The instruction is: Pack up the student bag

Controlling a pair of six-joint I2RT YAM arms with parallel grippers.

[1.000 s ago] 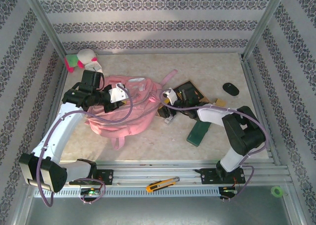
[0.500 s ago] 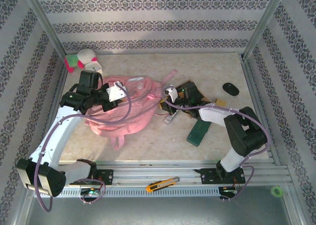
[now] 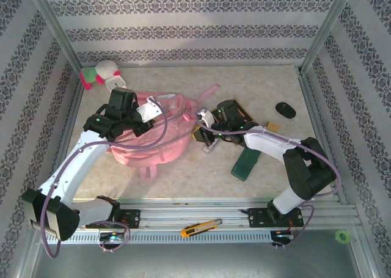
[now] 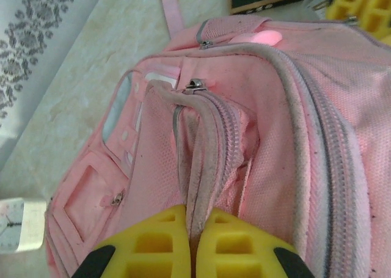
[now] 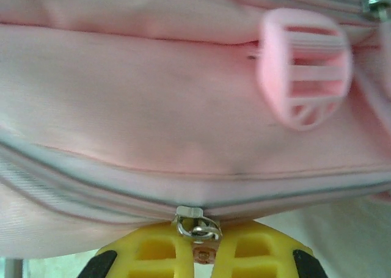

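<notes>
Student bag (image 3: pixel 156 134): soft pink fabric backpack, lying on the desk (image 3: pixel 183 174) left of centre, straps trailing towards the near edge and the far side. In the left wrist view the bag (image 4: pixel 256 125) shows grey-edged zip lines, a metal zip slider (image 4: pixel 194 84) at the top of a raised fold, and flat front pockets on the left.

Left fingers (image 3: pixel 157 107): over the bag's upper part. Yellow pads (image 4: pixel 177 235) clenched on the raised zip-edged fold of the student bag.

Right fingers (image 3: pixel 203 114): at the bag's right edge. Yellow pads (image 5: pixel 177 250) pressed together on the zip pull (image 5: pixel 197 226), directly under a grey zip line of the bag (image 5: pixel 153 107). Pink plastic buckle (image 5: pixel 305 76) on the fabric above and to the right.

Other items:
- Plush toy (image 3: pixel 101 74), pink and white, far left corner, apart from the bag.
- Dark green case (image 3: pixel 246 162), flat on the desk, right of the bag, beside the right arm.
- Black oval object (image 3: pixel 285 110), near the right wall.
- Utility knife (image 3: pixel 200 228), yellow, on the rail between the arm bases.
- Green tape roll (image 3: pixel 343 236), near right corner.
</notes>
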